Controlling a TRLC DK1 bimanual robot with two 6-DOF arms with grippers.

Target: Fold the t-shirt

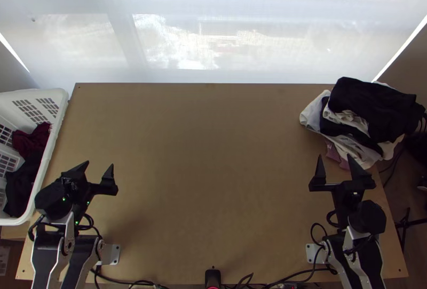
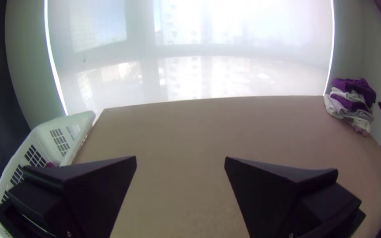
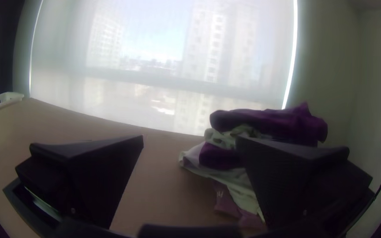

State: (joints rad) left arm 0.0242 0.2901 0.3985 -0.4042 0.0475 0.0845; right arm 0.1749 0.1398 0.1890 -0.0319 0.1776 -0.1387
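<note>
Jaws released on both arms; folding seems not to have begun

Take twelve o'clock as the far edge of the worktop [image 1: 213,145], read from its middle. At nine to ten o'clock sits the white basket [image 1: 50,150], with a dark red garment [image 1: 33,142] and a black garment [image 1: 21,185] bunched inside. Just beside it, near nine, is the left gripper [image 1: 99,165], its fingers spread and pointing towards twelve, holding nothing. Near three, the right gripper [image 1: 334,157] also has its fingers well apart and bare. Just beyond, between two and three, lies a layered pile of clothing [image 1: 368,113]. Which garment is the t-shirt, I cannot tell.

The step in hand looks like readiness to fetch. My guess is that the basket is the source, so the next move calls for lifting one garment towards the middle and spreading it flat before any fold.
</note>
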